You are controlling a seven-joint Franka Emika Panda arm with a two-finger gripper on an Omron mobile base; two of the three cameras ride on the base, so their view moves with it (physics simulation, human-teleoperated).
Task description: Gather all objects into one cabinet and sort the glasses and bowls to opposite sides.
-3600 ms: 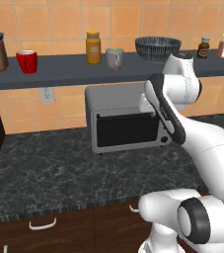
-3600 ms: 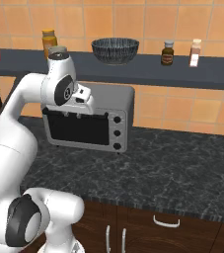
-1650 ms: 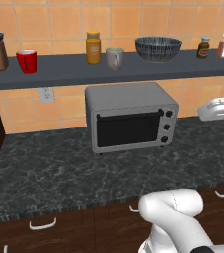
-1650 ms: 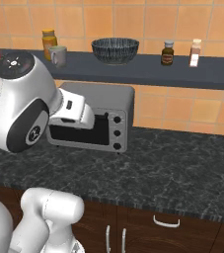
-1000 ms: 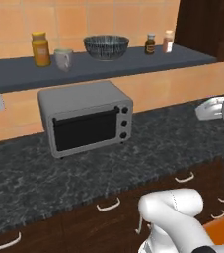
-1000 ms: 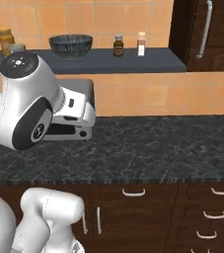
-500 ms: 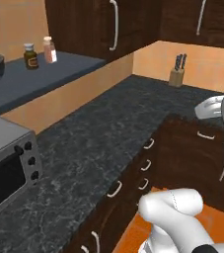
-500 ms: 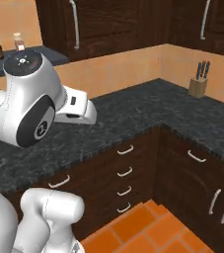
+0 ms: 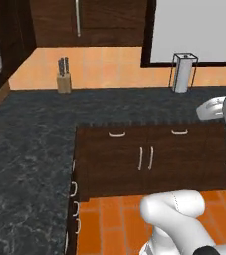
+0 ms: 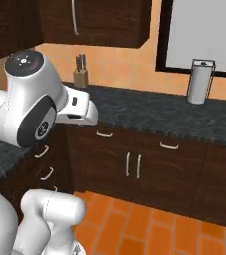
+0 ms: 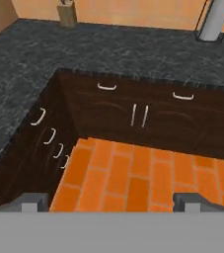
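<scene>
- Since the base has swung round, both base views have shifted wholesale: the toaster oven and the shelf of mugs, bowl and jars seen a moment ago are gone, replaced by a corner of the kitchen. This is camera motion, not motion of the items.
- Landmark now: knife block [image 9: 63, 81] on the dark counter [image 9: 30, 149], against the orange back wall. To its right along that wall stands a paper towel holder [image 9: 182, 72], below a pale window [image 9: 194, 30].
- Above the knife block hangs a dark wall cabinet [image 9: 99, 22] with a long silver handle [image 9: 77, 17]; its door looks closed.
- Below the knife block, base cabinets [image 9: 144, 159] and orange brick floor [image 11: 133, 173].
- Gripper [image 11: 112, 200]: fingers spread fully, nothing between them; it points down at the floor.
- Task items: none among what is now ahead, so their present place cannot be told; presumably off to the left of the knife block.
- Judgement: nothing gathered yet. The turn suggests approach to a cabinet, probably to open a door first.
</scene>
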